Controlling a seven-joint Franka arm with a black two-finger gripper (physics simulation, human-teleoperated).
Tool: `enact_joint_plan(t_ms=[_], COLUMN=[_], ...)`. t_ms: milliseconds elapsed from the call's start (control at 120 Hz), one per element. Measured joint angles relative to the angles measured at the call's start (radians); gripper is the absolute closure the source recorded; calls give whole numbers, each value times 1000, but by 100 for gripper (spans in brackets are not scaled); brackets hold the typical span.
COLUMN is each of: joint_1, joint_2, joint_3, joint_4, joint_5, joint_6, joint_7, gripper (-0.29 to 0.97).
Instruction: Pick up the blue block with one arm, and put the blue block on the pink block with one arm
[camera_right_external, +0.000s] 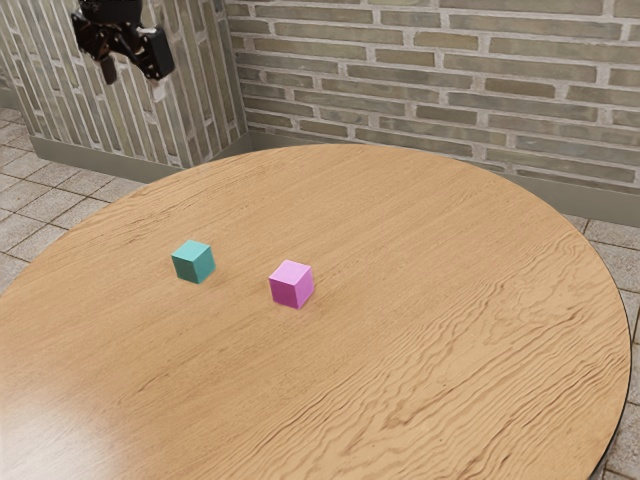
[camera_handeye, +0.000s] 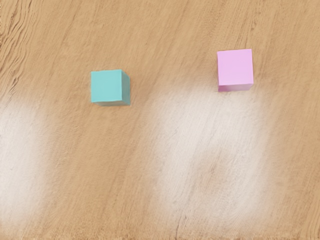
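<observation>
Blue block (camera_right_external: 193, 261) sits on the table (camera_right_external: 420, 330), far below our gripper (camera_right_external: 133, 68) and toward the exterior view's right of it. Our gripper hangs open, empty. Pink block (camera_right_external: 291, 283) stands nearby.

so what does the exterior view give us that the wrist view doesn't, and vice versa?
Exterior: the gripper raised well clear of the blocks, plus the brick wall, floor tiles and the table's round rim. Wrist: a straight-down look at the block tops, with pale glare patches on the wood. Both: blue block and pink block, apart, resting on the table.
</observation>
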Motion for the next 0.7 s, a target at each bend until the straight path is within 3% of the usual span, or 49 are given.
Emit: enact_joint_plan(t_ms=[208, 392, 525, 700], joint_1=[8, -74, -34, 21], joint_2=[-4, -3, 14, 120], joint_3=[5, 133, 196, 213], joint_4=[-97, -298, -419, -448], joint_5=[32, 52, 75, 96], joint_6=[-6, 88, 212, 410], joint_7=[28, 45, 54, 63], gripper=[0, 0, 0, 0])
